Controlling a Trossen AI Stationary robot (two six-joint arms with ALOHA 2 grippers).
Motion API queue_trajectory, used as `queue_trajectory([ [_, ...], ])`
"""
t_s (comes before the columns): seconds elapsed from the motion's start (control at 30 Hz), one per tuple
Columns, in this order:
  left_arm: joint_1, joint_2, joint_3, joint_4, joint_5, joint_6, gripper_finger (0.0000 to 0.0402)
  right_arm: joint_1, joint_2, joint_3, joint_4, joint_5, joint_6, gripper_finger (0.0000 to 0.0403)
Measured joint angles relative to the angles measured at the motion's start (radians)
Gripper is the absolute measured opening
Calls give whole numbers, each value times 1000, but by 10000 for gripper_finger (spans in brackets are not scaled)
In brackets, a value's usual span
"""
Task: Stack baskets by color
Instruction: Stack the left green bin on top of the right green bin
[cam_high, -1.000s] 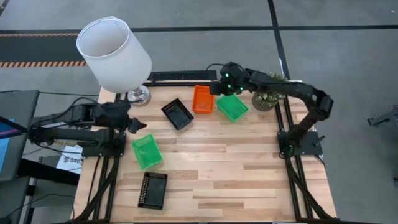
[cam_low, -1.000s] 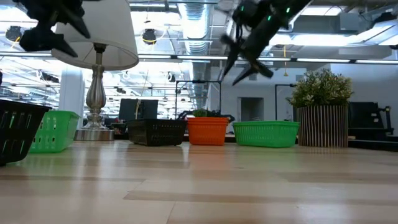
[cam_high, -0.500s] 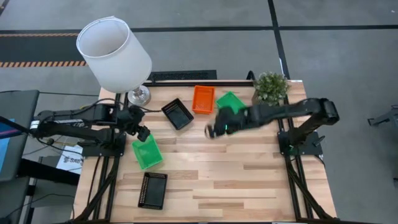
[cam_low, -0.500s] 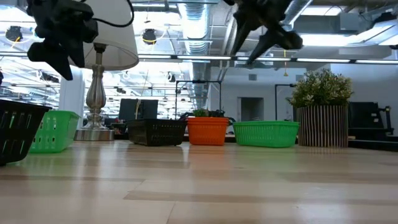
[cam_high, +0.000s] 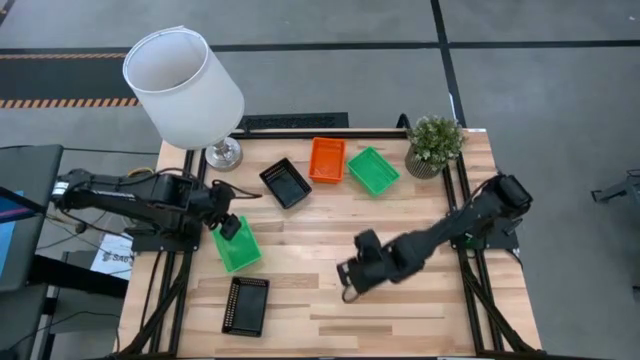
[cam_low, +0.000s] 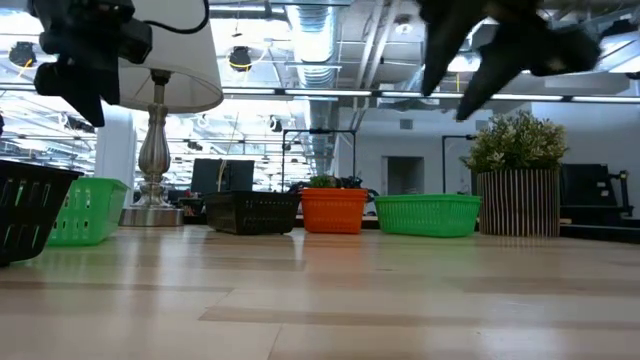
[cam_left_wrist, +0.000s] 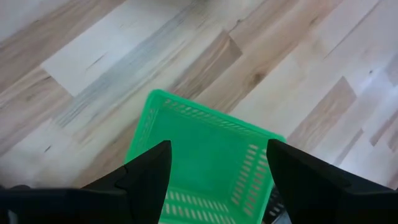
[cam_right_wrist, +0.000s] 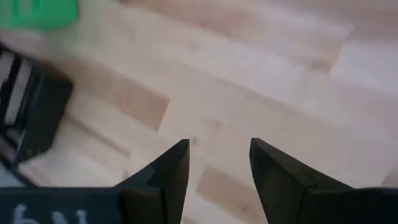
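Little looks stacked: across the table (cam_high: 400, 300) five baskets lie apart, the black basket (cam_high: 285, 183), orange basket (cam_high: 327, 159) and green basket (cam_high: 373, 170) at the back, another green basket (cam_high: 238, 248) and black basket (cam_high: 246, 305) near the left. The left gripper (cam_high: 231, 226) hangs wide open over that nearer green one, holding nothing. The right gripper (cam_high: 348, 283) hovers empty, fingers parted, over bare wood mid-table.

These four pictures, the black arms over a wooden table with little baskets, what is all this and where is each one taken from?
It is a robot with two dark arms at a wooden table. One picture looks straight down, one looks level across the tabletop, and two come from cameras on the wrists. On the table lie two black baskets, one orange basket and two green baskets, plus a lamp and a potted plant. The left gripper is open above the nearer green basket. The right gripper is open over bare wood. Neither holds anything.
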Motion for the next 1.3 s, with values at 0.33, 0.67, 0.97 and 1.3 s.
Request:
queue_trajectory([
  [0.33, -79, 0, 0, 0, -72, -106, 251, 140, 43, -1, 2, 11, 88, 187],
  [0.67, -116, 19, 0, 1, -98, -132, 251, 173, 51, 0, 20, 30, 112, 187],
  [0.97, -141, 26, 0, 7, -103, -156, 251, 172, 51, 0, 40, 32, 93, 188],
  [1.3, -140, 27, 0, 7, -105, -155, 251, 172, 51, 0, 72, 32, 86, 186],
])
